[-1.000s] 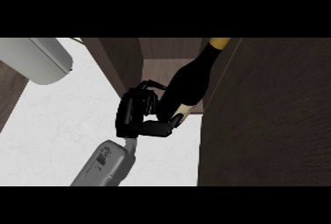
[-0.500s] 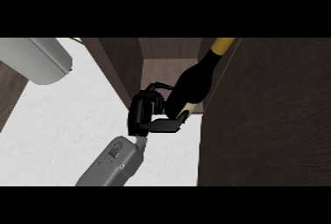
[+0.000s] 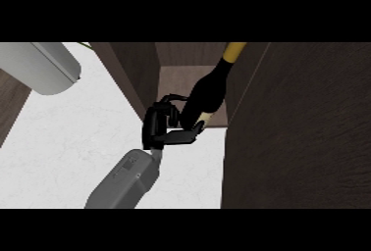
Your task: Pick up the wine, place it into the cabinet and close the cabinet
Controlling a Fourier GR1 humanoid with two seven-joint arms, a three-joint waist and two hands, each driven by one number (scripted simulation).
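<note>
Nearest the viewer, a grey forearm (image 3: pixel 123 182) comes up from the lower edge over the white counter (image 3: pixel 65 142), ending in a black hand (image 3: pixel 165 128) just in front of the cabinet's opening. Which arm it is I cannot tell for sure from this view alone; it enters left of centre, and no second hand shows. Its fingers and thumb are curled round the lower body of the wine bottle (image 3: pixel 206 95), so the hand is grasping the wine.

The bottle is held at the mouth of the cabinet (image 3: pixel 304 127), between the left side wall (image 3: pixel 138 73) and the big dark door panel that fills the area to the right of the opening. Its base is still held up at the front edge of the cabinet floor (image 3: pixel 177 78), and most of its body is already inside.

The bottle's long axis runs from its base near the hand up and away to the right, the yellow-capped neck (image 3: pixel 233 50) pointing deeper into the cabinet and leaning toward the door side.

By my reading, the pick-up is done and the placing is well along. Setting the bottle down, letting go, drawing the hand out and closing the door are left.

Beyond the cabinet's left, a grey rounded object (image 3: pixel 43 66) lies on the counter.
</note>
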